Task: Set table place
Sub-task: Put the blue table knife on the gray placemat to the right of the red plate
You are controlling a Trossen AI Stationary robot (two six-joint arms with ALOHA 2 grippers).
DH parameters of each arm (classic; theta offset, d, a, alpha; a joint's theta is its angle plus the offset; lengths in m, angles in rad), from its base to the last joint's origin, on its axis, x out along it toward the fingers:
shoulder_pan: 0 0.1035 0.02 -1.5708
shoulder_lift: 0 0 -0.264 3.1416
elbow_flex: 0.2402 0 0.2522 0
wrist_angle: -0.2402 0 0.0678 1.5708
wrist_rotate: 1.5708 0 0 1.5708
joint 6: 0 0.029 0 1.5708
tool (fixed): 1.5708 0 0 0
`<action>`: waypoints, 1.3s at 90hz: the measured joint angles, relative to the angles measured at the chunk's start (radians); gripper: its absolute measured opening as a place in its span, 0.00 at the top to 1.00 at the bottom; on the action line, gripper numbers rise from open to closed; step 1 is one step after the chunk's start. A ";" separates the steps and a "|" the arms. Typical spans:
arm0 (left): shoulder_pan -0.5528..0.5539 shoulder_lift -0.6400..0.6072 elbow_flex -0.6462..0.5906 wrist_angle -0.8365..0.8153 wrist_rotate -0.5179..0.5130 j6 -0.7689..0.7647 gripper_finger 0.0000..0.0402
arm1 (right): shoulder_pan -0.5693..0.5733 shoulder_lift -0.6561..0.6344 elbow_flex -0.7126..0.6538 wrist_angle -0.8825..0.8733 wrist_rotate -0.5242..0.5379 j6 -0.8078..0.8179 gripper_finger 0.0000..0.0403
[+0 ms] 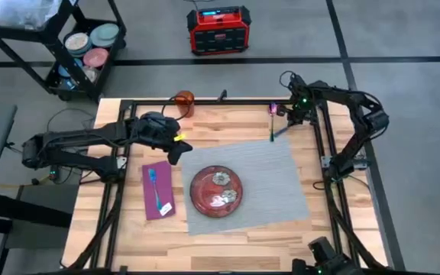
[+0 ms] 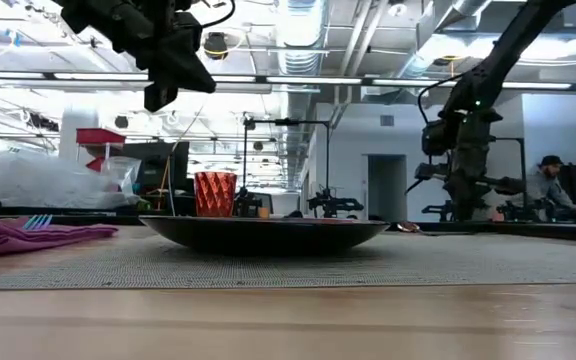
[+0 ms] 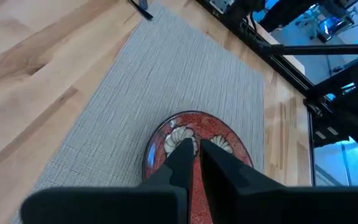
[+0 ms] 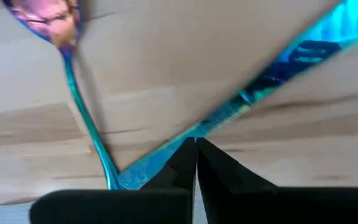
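On the light wood table lies a grey placemat with a red patterned plate on it. To its left is a purple napkin with a blue fork lying on it. An orange cup stands at the far edge. A pink-bowled spoon and a blue knife lie off the placemat's far right corner. My right gripper is down at the knife, shut. My left gripper hangs shut, high over the placemat's far left corner, holding nothing. My right gripper comes from above, pointing down, and its fingertips close on the blue knife partway along its length, lying across it. One end of the knife rests on the wood beside the spoon's handle. The other end seems raised, with its shadow apart from it.
Black frame rails run along the table's edges. Beyond the far edge a black cart holds stacked dishes and a red box stands on the floor. In the low view a person sits far behind the table.
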 joint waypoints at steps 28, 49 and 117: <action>0.000 0.000 0.000 -0.021 0.000 0.002 0.97 | -0.005 0.064 0.004 -0.060 -0.007 -0.048 1.00; 0.003 0.000 0.000 -0.025 0.000 0.008 0.97 | 0.014 0.071 0.010 -0.067 -0.008 -0.066 1.00; 0.034 0.000 0.000 -0.041 0.000 0.031 0.97 | -0.045 0.117 0.095 -0.101 0.022 -0.113 1.00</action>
